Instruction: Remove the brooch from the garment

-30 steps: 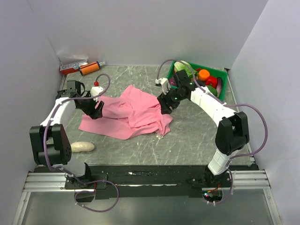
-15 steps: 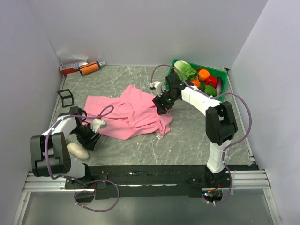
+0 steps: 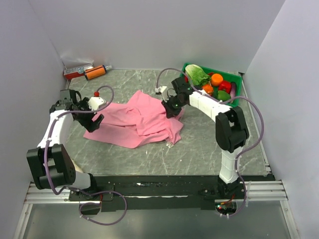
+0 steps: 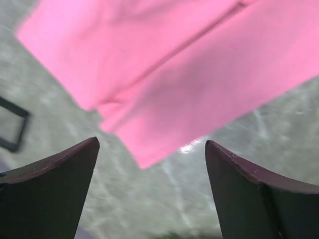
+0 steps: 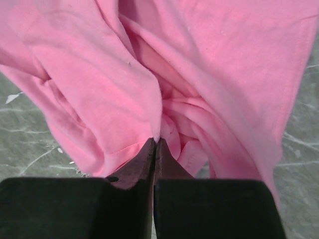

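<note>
top view: garment (image 3: pixel 134 122) lies crumpled, brooch (image 3: pixel 170 144) a pale speck at its 4 o'clock corner; the right wrist view partly shows it. left gripper (image 3: pixel 97 121) at the 9 o'clock hem; its wrist view shows jaws spread, nothing between. right gripper (image 3: pixel 171 108) at 2 o'clock; its wrist view shows it clenched, tips on a fold, can't tell if cloth is nipped.

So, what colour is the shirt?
Plain pink; the shirt shows best in the right wrist view.

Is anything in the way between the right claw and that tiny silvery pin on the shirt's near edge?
Only the garment itself: its bunched folds lie between the right gripper, shut on a fold farther back, and the brooch at the near hem. Nothing else visible blocks it.
</note>
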`<control>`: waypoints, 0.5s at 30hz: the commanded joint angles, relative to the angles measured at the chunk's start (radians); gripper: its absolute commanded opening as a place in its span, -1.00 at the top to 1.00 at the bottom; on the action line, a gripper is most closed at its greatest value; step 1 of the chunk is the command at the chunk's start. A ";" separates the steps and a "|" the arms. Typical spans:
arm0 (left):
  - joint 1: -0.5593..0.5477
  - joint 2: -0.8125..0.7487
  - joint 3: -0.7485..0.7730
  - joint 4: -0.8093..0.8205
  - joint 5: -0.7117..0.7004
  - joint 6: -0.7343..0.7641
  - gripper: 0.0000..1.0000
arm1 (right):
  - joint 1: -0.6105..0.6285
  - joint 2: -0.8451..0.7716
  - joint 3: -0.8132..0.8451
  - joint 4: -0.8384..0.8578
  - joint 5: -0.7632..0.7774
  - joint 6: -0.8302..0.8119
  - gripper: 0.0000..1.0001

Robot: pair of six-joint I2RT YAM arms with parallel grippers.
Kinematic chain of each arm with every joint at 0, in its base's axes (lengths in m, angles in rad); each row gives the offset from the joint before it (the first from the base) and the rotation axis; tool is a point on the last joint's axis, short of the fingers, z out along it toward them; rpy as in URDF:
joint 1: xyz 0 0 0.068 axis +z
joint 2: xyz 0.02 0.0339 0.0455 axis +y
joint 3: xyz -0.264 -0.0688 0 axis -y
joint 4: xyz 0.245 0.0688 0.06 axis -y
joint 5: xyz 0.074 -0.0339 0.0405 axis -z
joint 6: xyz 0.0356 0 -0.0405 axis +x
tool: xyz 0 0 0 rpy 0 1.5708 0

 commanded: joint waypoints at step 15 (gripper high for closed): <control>-0.005 0.167 -0.110 0.109 -0.316 0.634 -0.74 | -0.029 -0.196 0.101 0.017 -0.021 0.199 1.00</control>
